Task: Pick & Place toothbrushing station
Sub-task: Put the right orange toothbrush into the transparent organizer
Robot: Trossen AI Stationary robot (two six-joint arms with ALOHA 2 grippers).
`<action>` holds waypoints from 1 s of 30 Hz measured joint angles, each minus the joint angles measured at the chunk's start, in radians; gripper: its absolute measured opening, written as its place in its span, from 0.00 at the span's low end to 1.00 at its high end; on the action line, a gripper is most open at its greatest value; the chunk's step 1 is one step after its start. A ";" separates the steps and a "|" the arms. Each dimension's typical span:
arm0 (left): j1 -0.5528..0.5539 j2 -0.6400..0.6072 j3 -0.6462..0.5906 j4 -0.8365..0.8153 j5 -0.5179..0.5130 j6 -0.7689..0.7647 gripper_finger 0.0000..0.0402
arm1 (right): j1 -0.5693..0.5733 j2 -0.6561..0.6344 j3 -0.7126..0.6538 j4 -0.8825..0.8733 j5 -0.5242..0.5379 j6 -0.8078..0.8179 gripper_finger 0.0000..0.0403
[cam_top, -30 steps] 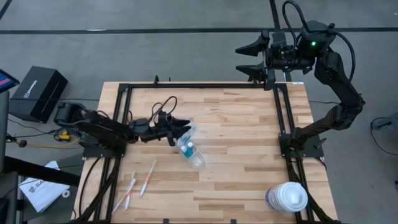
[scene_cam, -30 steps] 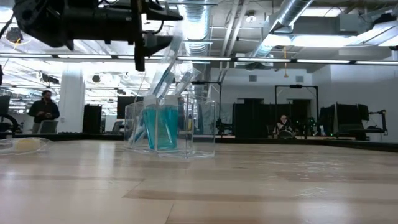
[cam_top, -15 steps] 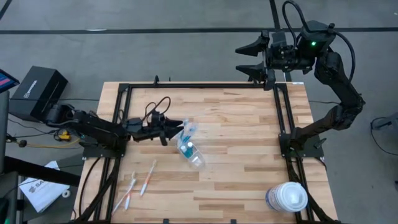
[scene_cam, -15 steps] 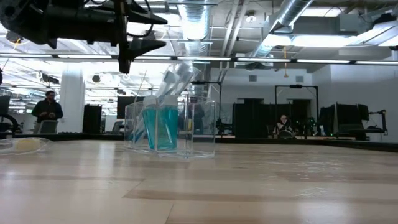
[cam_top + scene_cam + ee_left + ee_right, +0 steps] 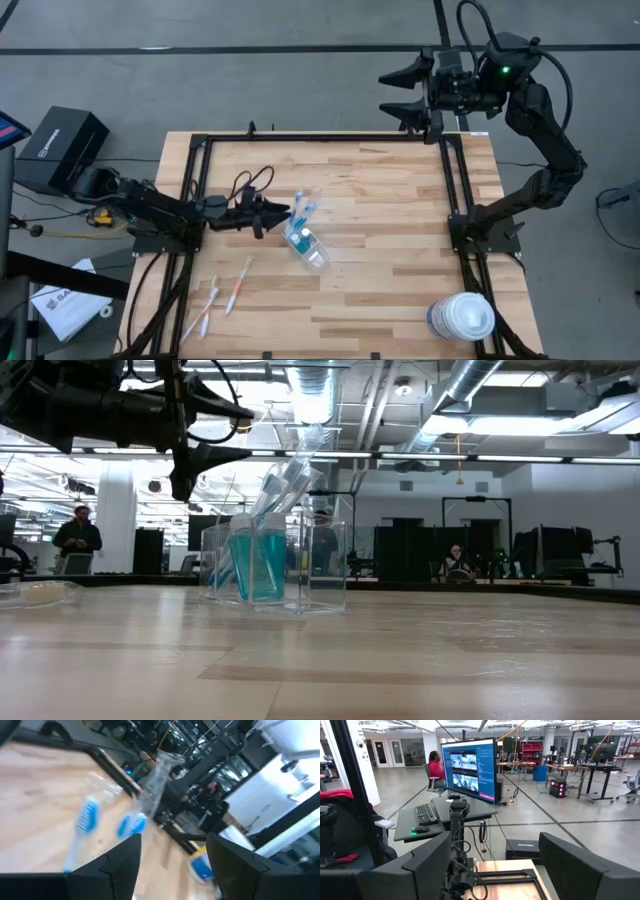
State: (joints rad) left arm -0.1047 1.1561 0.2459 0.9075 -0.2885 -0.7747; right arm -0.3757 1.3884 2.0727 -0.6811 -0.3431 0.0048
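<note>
While the clear cup (image 5: 306, 240) holding brushes and teal tubes stands mid-bench, the left gripper (image 5: 283, 212), jaws wide and empty, hovers just left; next, moving in lower at the cup's left side.

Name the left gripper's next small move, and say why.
Probably move down and in to the clear cup's left side. The left gripper hangs open and empty beside the clear cup, which already holds brushes, and still sits higher than its rim.
</note>
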 joint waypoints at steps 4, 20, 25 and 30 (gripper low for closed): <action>-0.051 -0.001 0.003 -0.070 0.038 -0.102 0.54 | 0.000 0.000 0.000 0.014 0.000 -0.001 0.72; -0.120 -0.013 0.002 -0.376 0.079 -0.318 0.54 | 0.000 0.000 0.000 0.020 0.000 -0.016 0.72; -0.104 -0.087 0.003 -0.451 0.114 -0.298 0.54 | 0.000 0.000 0.000 0.020 0.000 -0.016 0.72; -0.062 -0.273 0.003 -0.585 0.119 -0.250 0.54 | 0.000 0.000 0.000 0.023 0.000 -0.023 0.72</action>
State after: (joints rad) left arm -0.1666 0.8829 0.2489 0.3228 -0.1698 -1.0244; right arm -0.3756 1.3884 2.0727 -0.6585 -0.3431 -0.0181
